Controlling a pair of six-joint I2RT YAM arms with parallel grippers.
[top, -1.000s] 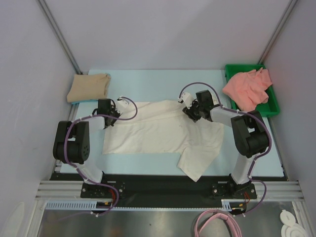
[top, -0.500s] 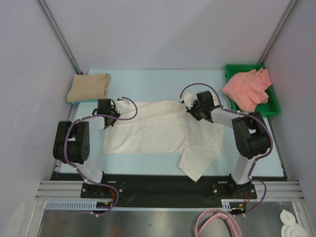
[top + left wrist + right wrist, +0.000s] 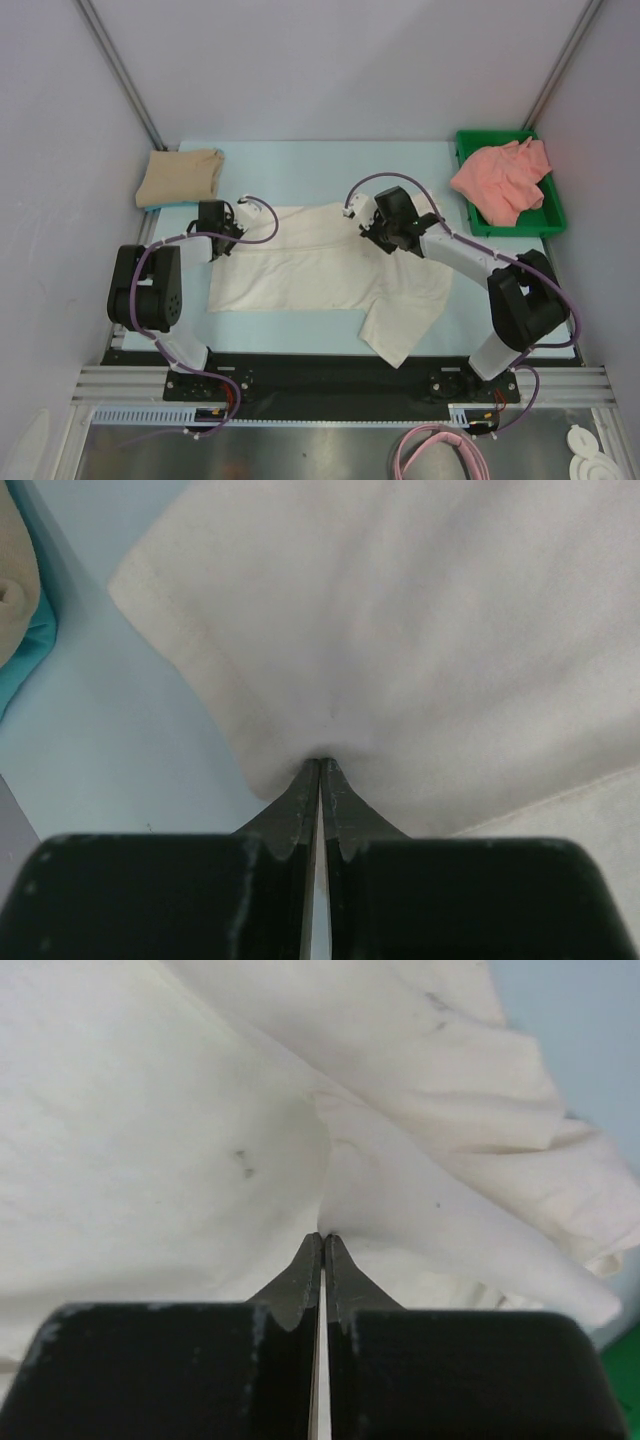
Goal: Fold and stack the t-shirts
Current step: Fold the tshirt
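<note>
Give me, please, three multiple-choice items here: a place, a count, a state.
1. Where is the salmon-pink shirt? A in the green tray; B folded at far left; C spread at the middle.
2. How many shirts show? A one; B two; C four.
3. The left gripper is: A wide open; B shut on the cream-white shirt; C out of view.
Key: 1 A, heaped in the tray; 2 C, pink, cream-white, tan and a teal shirt; 3 B, fingers pinch its edge.
</note>
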